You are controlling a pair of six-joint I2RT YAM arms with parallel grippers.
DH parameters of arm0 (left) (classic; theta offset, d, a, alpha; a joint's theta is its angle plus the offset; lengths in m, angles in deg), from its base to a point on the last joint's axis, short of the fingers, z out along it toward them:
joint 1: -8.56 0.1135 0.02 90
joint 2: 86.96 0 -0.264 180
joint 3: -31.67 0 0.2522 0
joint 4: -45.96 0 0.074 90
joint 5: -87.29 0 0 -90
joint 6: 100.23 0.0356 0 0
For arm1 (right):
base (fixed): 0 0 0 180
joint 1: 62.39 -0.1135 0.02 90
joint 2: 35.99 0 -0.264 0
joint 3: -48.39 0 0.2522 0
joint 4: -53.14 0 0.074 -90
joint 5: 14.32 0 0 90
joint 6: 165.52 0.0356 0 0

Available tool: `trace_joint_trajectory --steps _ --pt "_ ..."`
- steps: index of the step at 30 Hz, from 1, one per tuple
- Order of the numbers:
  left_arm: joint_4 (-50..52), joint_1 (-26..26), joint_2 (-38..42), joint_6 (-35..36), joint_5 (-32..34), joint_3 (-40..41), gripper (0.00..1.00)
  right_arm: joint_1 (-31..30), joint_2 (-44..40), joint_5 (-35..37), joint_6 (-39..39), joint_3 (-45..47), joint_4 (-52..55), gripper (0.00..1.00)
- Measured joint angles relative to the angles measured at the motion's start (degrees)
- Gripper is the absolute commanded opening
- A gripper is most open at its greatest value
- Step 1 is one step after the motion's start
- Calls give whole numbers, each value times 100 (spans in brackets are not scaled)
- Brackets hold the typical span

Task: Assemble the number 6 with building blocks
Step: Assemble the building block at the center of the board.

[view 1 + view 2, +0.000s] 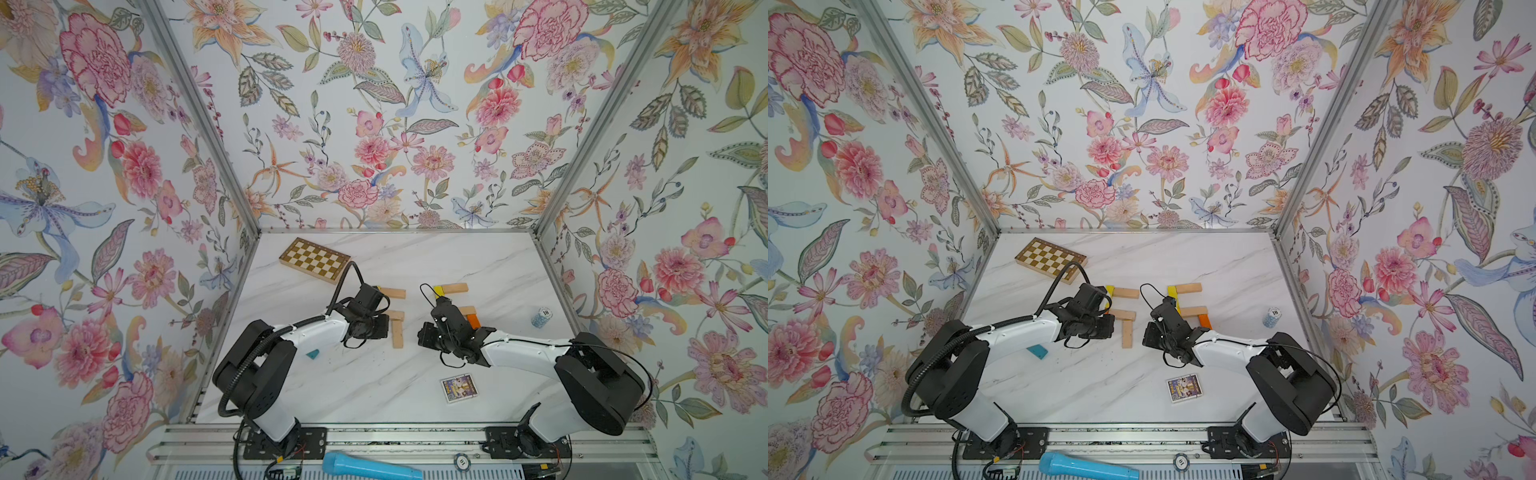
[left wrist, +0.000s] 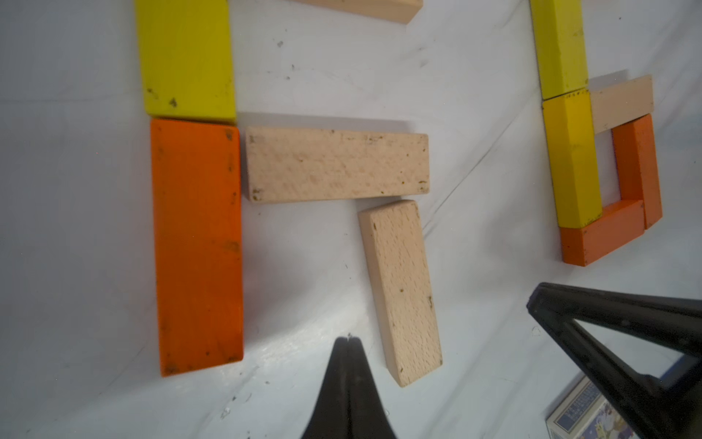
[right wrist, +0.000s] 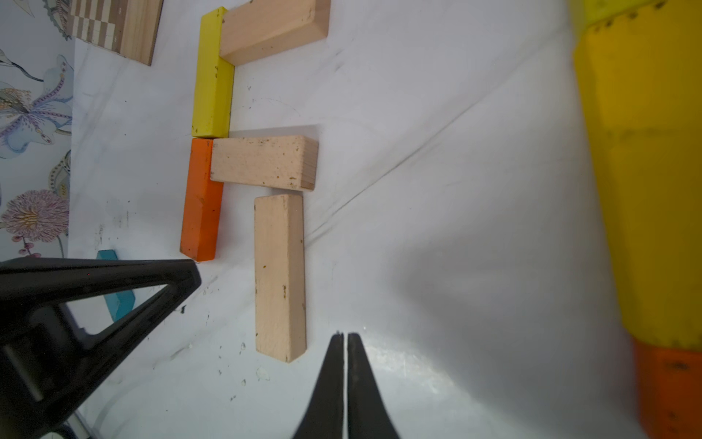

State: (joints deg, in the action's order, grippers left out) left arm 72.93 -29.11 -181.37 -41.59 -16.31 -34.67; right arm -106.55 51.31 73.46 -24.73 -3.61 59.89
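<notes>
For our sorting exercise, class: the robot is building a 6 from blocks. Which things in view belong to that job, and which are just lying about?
Belong to the job:
open figure of yellow, orange and beige planks
closed-loop figure of planks beside it
teal plank, lying apart

Just lying about:
chequered board
picture card
stack of chips
blue microphone, on the front rail

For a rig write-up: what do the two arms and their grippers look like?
The left arm and right arm have white links and bulky black joint housings. A ribbed black hose runs along the left arm; a thin black cable loops off the right. The left gripper and right gripper have slim black tapering fingers.
</notes>
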Motion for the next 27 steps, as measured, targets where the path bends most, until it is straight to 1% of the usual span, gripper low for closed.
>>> trace_joint_trajectory --steps 2,10,27 --pt "-15 -17 -87 0 -26 -13 0 0 98 -85 76 22 -223 3" --pt "-52 -68 -304 0 -127 -37 0 0 570 -363 304 72 -756 2" --pt "-188 -129 -643 -63 -127 -282 0 -83 962 -654 348 -15 -984 1"
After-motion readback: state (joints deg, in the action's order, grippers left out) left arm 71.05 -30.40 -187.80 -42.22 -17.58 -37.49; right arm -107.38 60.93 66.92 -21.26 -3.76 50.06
